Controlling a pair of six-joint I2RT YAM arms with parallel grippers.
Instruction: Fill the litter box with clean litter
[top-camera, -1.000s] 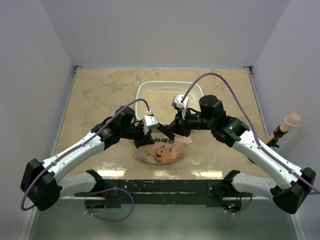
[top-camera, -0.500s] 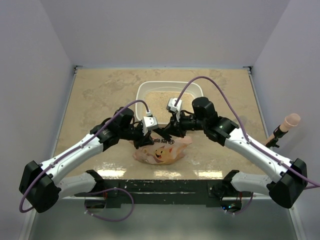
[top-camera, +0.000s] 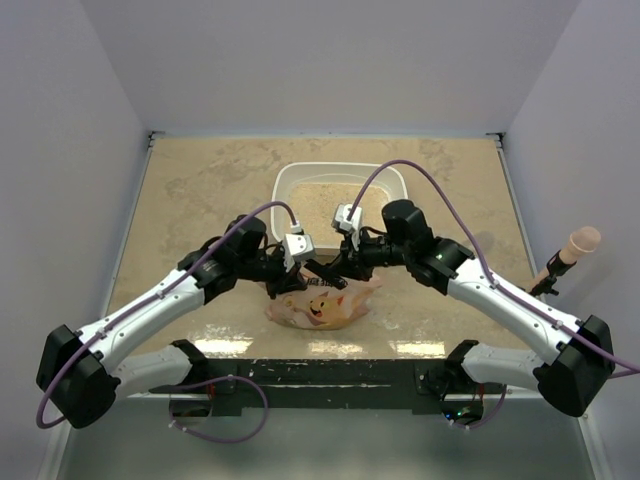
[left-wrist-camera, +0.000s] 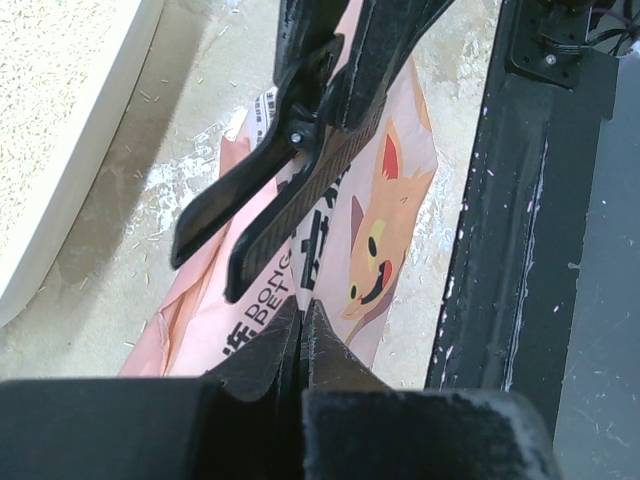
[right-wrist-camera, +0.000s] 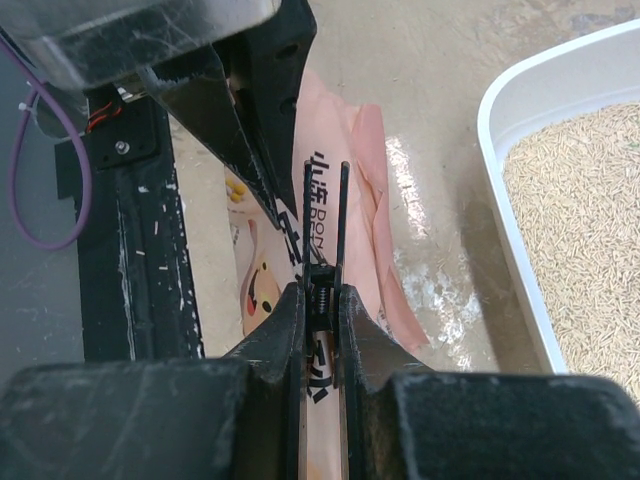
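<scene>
Finds litter box (top-camera: 340, 172) at upper centre of the bench (top-camera: 200, 190), litter (top-camera: 315, 205) inside. Pinches a black clip (left-wrist-camera: 220, 205) with right gripper (right-wrist-camera: 322, 295) above the pink bag (top-camera: 325, 305); presses left gripper (left-wrist-camera: 302, 310) together beside it.

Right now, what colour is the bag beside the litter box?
Orange-pink bag, printed with a cartoon cat and black lettering; left wrist view.

PLACE: robotics lab test cell | SIGNS: left arm (top-camera: 150, 303) and right arm (top-camera: 510, 302), white and black, bolted to a black rail (top-camera: 330, 378) at the table's near edge | purple cables (top-camera: 405, 163) loop from both wrists | plain white walls (top-camera: 330, 60) box in the beige tabletop (top-camera: 190, 190) on three sides
</scene>
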